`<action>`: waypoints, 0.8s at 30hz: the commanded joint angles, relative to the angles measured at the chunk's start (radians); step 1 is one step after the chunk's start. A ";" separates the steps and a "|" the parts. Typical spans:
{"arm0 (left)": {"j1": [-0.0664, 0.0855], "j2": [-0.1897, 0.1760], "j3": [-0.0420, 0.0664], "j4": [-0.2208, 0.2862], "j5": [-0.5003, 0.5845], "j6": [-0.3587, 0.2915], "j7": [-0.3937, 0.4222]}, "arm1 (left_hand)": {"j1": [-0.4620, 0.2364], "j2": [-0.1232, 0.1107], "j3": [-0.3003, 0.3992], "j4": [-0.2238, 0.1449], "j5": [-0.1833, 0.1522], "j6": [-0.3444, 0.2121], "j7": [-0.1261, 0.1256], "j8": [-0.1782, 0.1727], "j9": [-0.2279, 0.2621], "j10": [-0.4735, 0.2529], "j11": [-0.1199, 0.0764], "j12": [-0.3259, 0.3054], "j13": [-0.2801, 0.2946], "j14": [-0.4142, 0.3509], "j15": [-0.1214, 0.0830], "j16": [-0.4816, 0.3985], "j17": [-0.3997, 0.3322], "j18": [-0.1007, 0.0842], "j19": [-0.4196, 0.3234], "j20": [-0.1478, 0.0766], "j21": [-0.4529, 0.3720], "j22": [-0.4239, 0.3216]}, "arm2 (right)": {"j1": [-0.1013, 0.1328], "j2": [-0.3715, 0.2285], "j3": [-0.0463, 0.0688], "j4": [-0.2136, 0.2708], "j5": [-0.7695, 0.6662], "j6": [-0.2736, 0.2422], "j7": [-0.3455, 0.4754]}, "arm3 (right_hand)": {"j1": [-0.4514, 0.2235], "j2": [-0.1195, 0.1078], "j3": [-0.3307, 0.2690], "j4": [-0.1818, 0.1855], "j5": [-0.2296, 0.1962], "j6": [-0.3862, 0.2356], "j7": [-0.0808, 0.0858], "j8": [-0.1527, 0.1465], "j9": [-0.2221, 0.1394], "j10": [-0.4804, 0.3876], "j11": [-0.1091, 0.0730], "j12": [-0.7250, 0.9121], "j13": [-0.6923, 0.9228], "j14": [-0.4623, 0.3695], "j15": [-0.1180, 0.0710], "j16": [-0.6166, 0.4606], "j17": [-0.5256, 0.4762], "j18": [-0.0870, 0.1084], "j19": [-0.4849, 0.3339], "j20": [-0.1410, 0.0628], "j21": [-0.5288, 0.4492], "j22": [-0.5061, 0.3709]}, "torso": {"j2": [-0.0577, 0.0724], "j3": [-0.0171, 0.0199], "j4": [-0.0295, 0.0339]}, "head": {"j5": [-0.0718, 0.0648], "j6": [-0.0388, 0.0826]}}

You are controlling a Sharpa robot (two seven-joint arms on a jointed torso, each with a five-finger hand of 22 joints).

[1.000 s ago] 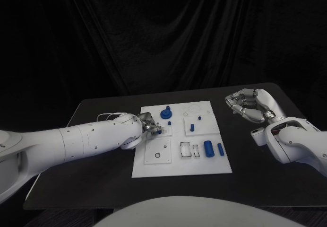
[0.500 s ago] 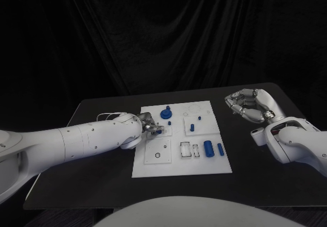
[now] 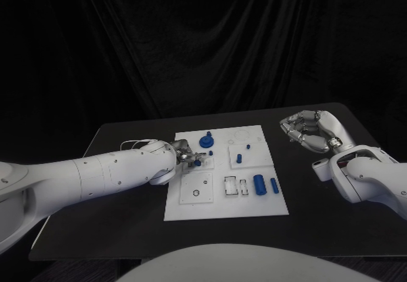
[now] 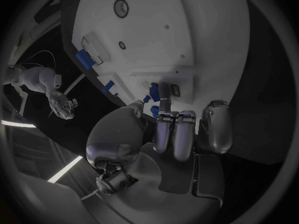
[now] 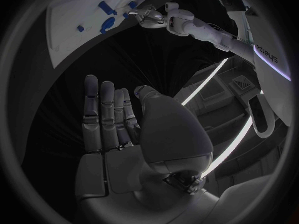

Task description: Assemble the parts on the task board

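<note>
The white task board (image 3: 222, 207) lies in the middle of the black table. My left hand (image 3: 186, 156) rests over the board's upper left part. Its thumb and a finger pinch a small blue part (image 3: 197, 163), which the left wrist view shows at the fingertips (image 4: 153, 110). A blue round knob (image 3: 206, 140) stands just beyond the hand. A short blue peg (image 3: 239, 157) and two blue cylinders (image 3: 259, 181) (image 3: 274, 185) lie further right on the board. My right hand (image 3: 310, 131) hangs above the table right of the board, fingers loosely curled, holding nothing.
Rectangular slots (image 3: 230, 185) and a round hole (image 3: 196, 192) sit in the board's near half. The black table (image 3: 127, 217) runs on to both sides of the board. A dark curtain closes off the back.
My left hand's fingers have shifted very slightly over the board with the small blue part. The right hand has stayed where it was.
</note>
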 commanded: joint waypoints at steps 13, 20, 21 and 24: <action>-0.016 0.007 -0.007 -0.004 0.007 0.052 0.036 | -0.006 0.068 -0.125 -0.001 0.072 -0.041 -0.016 0.111 0.166 0.106 -0.016 0.004 0.263 0.102 -0.011 0.003 0.263 0.008 0.006 -0.012 -0.013 0.107 | -0.002 -0.002 0.001 0.003 -0.005 0.005 -0.018 | 0.011 0.000 -0.006 0.000 0.006 -0.001 -0.005 0.007 -0.002 -0.005 -0.004 0.008 -0.002 0.007 -0.001 0.004 -0.002 0.009 0.007 -0.001 0.001 0.001 | 0.000 0.0000 0.0002 | -0.002 0.000; -0.016 0.008 -0.007 -0.005 0.007 0.059 0.048 | 0.012 0.084 -0.135 -0.002 0.103 -0.046 -0.017 0.118 0.182 0.106 -0.017 0.004 0.263 0.102 -0.011 0.003 0.263 0.009 0.005 -0.013 -0.016 0.109 | -0.002 -0.002 0.001 0.003 -0.005 0.005 -0.019 | 0.011 0.000 -0.005 0.000 0.007 -0.001 -0.005 0.007 -0.002 -0.005 -0.004 0.008 -0.002 0.007 -0.002 0.005 -0.002 0.009 0.008 -0.001 0.001 0.001 | 0.000 -0.0001 0.0001 | -0.003 0.000; -0.016 0.009 -0.007 -0.005 0.007 0.060 0.049 | 0.012 0.084 -0.135 -0.002 0.103 -0.046 -0.017 0.118 0.182 0.106 -0.017 0.004 0.263 0.102 -0.011 0.003 0.263 0.009 0.005 -0.013 -0.016 0.109 | -0.002 -0.002 0.001 0.003 -0.005 0.004 -0.019 | 0.011 0.000 -0.005 0.000 0.007 -0.001 -0.005 0.007 -0.002 -0.005 -0.004 0.008 -0.002 0.007 -0.002 0.005 -0.002 0.009 0.008 -0.001 0.001 0.001 | 0.000 -0.0001 0.0000 | -0.003 0.000; -0.016 0.010 -0.007 -0.004 0.007 0.061 0.052 | 0.027 0.092 -0.142 -0.002 0.133 -0.044 -0.019 0.122 0.190 0.106 -0.019 0.004 0.263 0.102 -0.013 0.003 0.263 0.008 0.006 -0.013 -0.017 0.111 | -0.002 -0.002 0.001 0.003 -0.005 0.004 -0.019 | 0.011 0.000 -0.005 0.000 0.007 -0.001 -0.005 0.007 -0.002 -0.005 -0.004 0.008 -0.002 0.007 -0.002 0.005 -0.002 0.009 0.008 -0.001 0.001 0.001 | 0.000 -0.0002 0.0001 | -0.003 0.000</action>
